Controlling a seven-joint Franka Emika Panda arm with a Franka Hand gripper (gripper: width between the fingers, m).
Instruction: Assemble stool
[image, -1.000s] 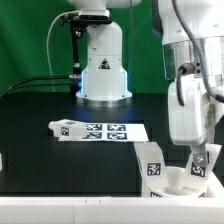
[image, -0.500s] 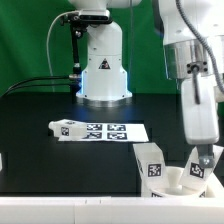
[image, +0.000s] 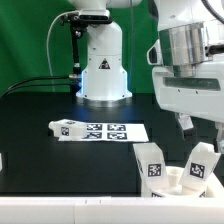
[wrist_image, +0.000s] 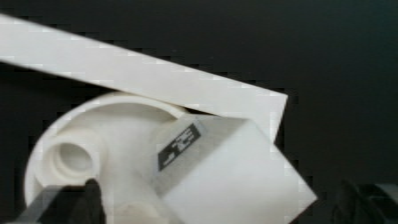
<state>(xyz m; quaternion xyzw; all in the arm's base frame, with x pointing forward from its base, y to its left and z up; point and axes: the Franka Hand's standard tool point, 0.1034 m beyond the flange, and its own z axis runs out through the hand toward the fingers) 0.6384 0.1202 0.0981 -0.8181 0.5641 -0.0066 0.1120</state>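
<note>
The stool's round white seat (image: 172, 180) lies at the front on the exterior view's right. Two chunky tagged legs stand on it, one towards the left (image: 152, 162) and one towards the right (image: 201, 160). My gripper (image: 197, 127) hangs open above the right leg and clear of it. In the wrist view the seat (wrist_image: 86, 150) with its round hole and the tagged leg (wrist_image: 240, 175) lie below the open gripper (wrist_image: 214, 212), whose dark fingers (wrist_image: 63, 205) sit at the frame's corners, holding nothing. A loose leg (image: 62, 127) lies by the marker board.
The marker board (image: 112, 131) lies flat mid-table. A white bar (wrist_image: 160, 70) runs along the seat's side. The robot base (image: 104, 70) stands at the back, with black cables on the exterior view's left. The white table edge (image: 70, 210) runs along the front.
The gripper, which was shut low on the right leg, has opened and risen. That leg stays standing on the seat.
</note>
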